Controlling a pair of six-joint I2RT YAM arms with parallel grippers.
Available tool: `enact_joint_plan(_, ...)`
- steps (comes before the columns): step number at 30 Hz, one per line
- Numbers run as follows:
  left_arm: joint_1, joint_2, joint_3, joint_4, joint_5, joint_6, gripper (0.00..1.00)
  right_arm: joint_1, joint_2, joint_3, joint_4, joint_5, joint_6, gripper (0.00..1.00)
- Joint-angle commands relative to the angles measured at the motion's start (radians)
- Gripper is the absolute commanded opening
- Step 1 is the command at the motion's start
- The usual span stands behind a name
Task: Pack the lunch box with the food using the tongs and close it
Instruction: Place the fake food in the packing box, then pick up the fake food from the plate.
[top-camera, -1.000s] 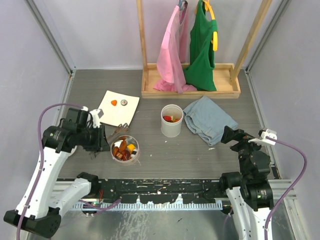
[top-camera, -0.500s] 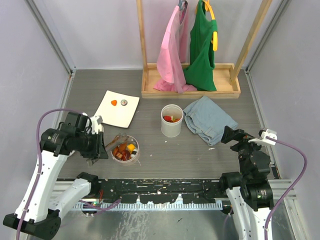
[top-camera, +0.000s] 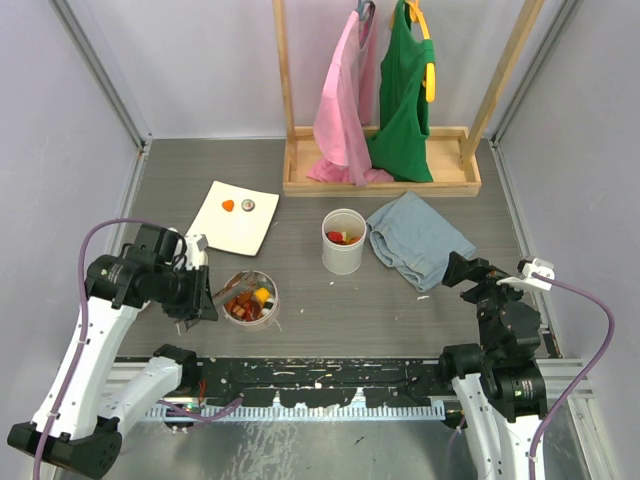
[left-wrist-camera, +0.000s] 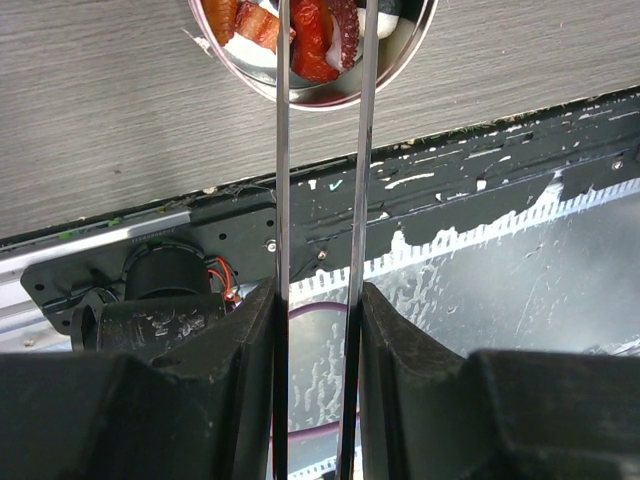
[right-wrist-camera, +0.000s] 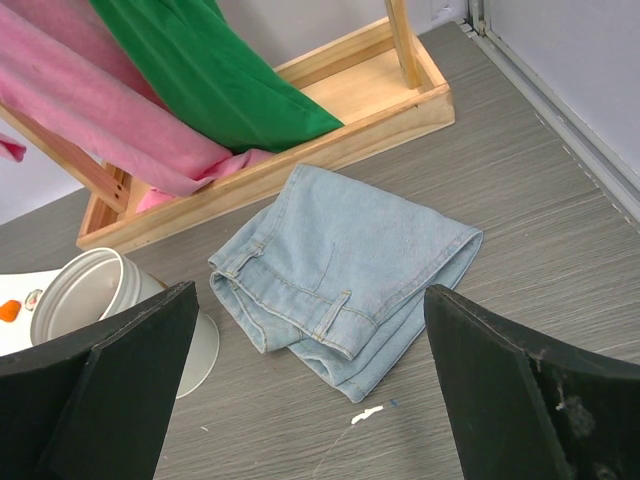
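My left gripper is partly closed on the tongs, their tips over the food in the metal bowl. 1 orange piece lies on the plate beyond the bowl; closing is already done. My right gripper gapes wide, holding nothing, well right of the bowl. The table ends near the bowl; open room lies rightward

We cannot see the tips of the tongs; the top edge cuts them and the lunch box.
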Motion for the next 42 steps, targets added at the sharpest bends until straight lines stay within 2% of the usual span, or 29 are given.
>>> enact_joint_plan(1, -0.007, -0.002, -0.002, 0.006, -0.011, -0.005, 0.32, 0.005, -0.002, 0.009, 0.051, 0.017, 0.001, 1.0)
enact_joint_plan(18, -0.015, -0.002, 0.025, -0.002, -0.037, -0.008, 0.43, 0.005, -0.004, 0.008, 0.05, 0.015, 0.003, 1.0)
enact_joint_plan(23, -0.015, -0.009, 0.05, 0.007, -0.049, -0.007, 0.41, 0.006, 0.014, 0.014, 0.049, -0.007, 0.003, 1.0)
enact_joint_plan(29, -0.015, -0.012, 0.086, 0.088, -0.074, -0.022, 0.39, 0.006, 0.241, 0.084, 0.042, -0.261, -0.033, 1.0)
enact_joint_plan(35, -0.015, 0.051, 0.114, 0.2, -0.124, -0.016, 0.38, 0.005, 0.497, 0.256, -0.066, -0.218, -0.049, 1.0)
enact_joint_plan(38, -0.014, 0.089, 0.145, 0.262, -0.155, -0.017, 0.39, 0.006, 0.587, 0.295, -0.076, -0.306, -0.083, 1.0)
enact_joint_plan(42, -0.015, 0.15, 0.204, 0.331, -0.187, -0.013, 0.39, 0.006, 0.658, 0.311, -0.088, -0.282, -0.09, 1.0)
